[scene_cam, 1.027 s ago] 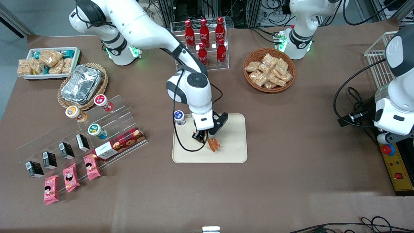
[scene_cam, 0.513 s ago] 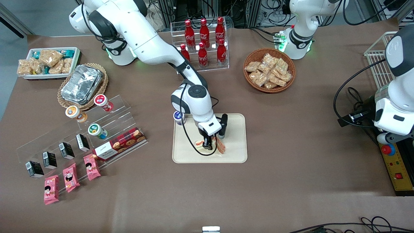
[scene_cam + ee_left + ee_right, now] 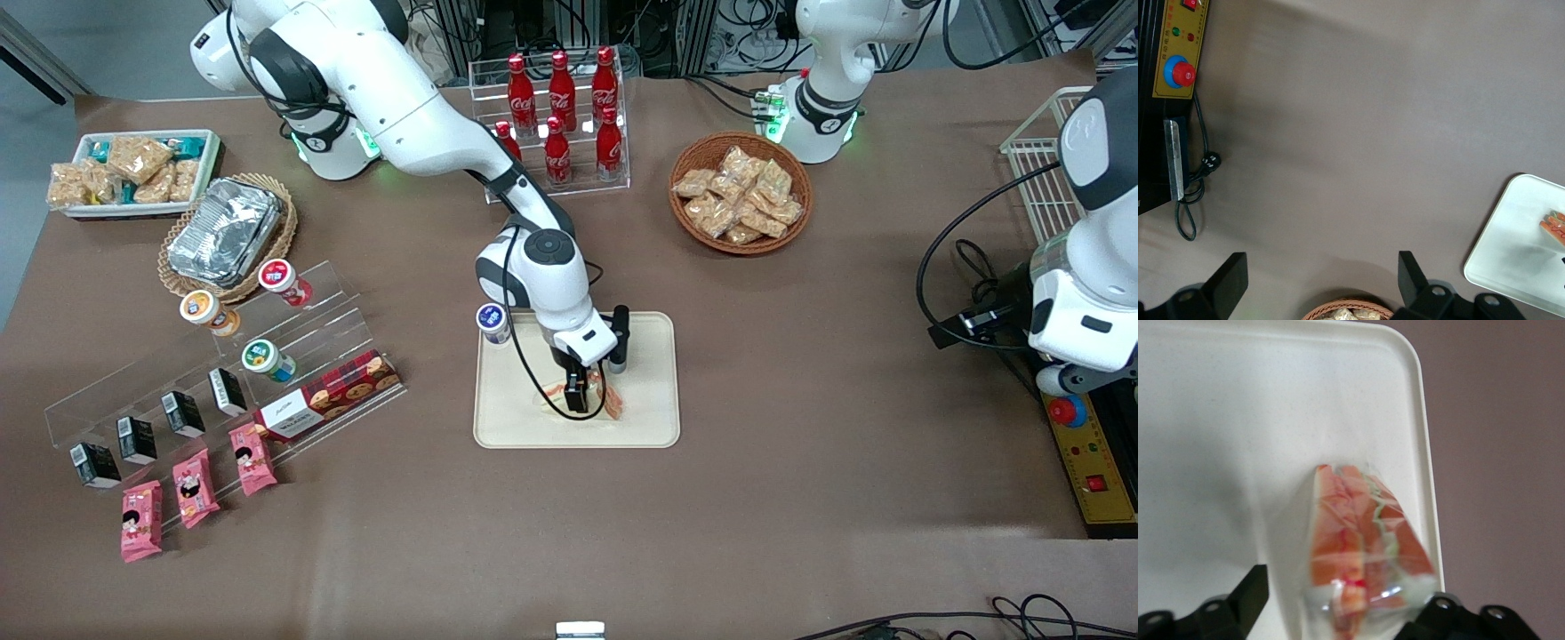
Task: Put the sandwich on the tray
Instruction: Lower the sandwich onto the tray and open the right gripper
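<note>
**Sandwich down on the tray, gripper low over it**

From my remote station I see the wrapped sandwich (image 3: 1361,550) lying on the cream tray (image 3: 649,427), close to the rim nearest the front camera. In the wrist view its orange-red filling face shows through the clear wrap, with a thin green line running across it. The wedge's long axis runs along that nearby rim, and its narrow end points away from the gripper body. The right gripper (image 3: 587,396) hangs low over the tray, right at the sandwich (image 3: 609,402). Its two fingers (image 3: 1251,597) stand spread apart on either side of the wedge, and I cannot make out either one pressing on the wrap.

A small blue-lidded cup (image 3: 492,322) stands at the tray's corner toward the working arm. Farther from the front camera, red bottles (image 3: 561,98) in a clear rack carry white Coca-Cola script. A red plaid biscuit box (image 3: 327,405) lies against the acrylic steps; its label is too small for me to read.
</note>
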Available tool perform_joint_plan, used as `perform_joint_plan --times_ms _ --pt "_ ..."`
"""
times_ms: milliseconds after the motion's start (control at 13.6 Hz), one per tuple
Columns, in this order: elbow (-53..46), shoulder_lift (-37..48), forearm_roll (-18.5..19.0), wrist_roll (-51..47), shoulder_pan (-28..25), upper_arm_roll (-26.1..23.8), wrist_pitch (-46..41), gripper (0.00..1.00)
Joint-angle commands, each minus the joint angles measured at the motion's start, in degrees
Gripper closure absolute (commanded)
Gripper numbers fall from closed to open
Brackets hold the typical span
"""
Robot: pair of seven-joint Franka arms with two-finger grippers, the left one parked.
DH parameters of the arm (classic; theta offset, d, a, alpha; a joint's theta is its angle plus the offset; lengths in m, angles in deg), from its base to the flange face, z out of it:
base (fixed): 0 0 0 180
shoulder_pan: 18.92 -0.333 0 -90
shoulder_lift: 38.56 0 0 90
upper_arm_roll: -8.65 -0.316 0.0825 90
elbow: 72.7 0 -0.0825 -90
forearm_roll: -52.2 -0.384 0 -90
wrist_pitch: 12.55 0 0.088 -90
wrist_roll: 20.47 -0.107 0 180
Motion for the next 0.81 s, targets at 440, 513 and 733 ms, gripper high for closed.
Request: perform_joint_plan --times_ms 440,513,733 --pt "2.1 5.29 0.58 1.81 0.95 0.46 -3.67 0.02" --pt "2.11 6.96 0.58 0.77 0.95 0.46 -6.73 0.02" --pt "2.11 13.37 -0.21 -7.57 0.51 0.2 -18.41 0.02"
